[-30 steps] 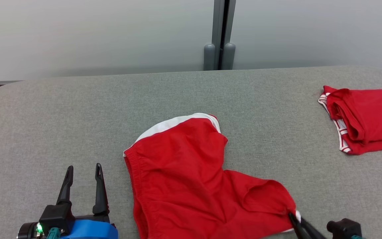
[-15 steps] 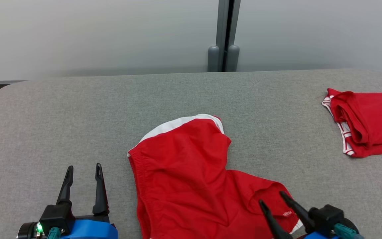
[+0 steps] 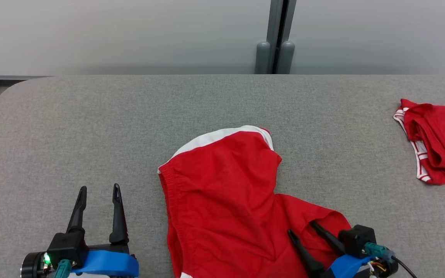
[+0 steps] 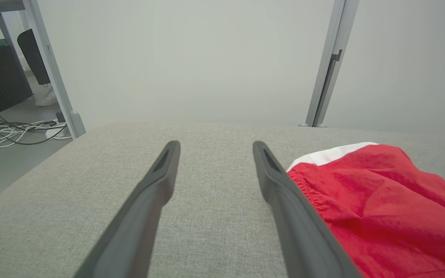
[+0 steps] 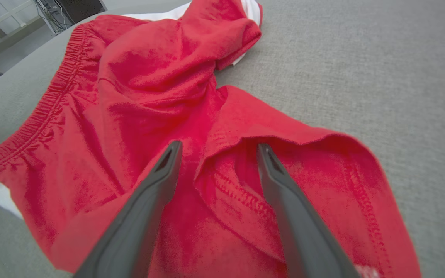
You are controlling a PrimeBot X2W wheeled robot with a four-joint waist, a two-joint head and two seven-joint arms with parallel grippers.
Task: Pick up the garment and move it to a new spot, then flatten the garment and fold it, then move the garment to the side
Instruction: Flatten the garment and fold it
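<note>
The garment is a pair of red shorts with white trim, lying crumpled at the middle of the grey table. My right gripper hovers open over its right leg opening, fingers apart and holding nothing; the right wrist view shows the red cloth spread beneath the open right gripper. To the left of the shorts my left gripper stands open over bare table, and in its wrist view the left gripper has the elastic waistband just to its right.
A second red garment lies folded at the table's right edge. A grey post stands behind the table against a pale wall. Cables lie on the floor beyond the table's left end.
My right gripper has let go of the shorts' right leg hem, opened, and moved level over the cloth. The head camera has shifted, sliding the scene rightward. The left gripper has stayed put.
</note>
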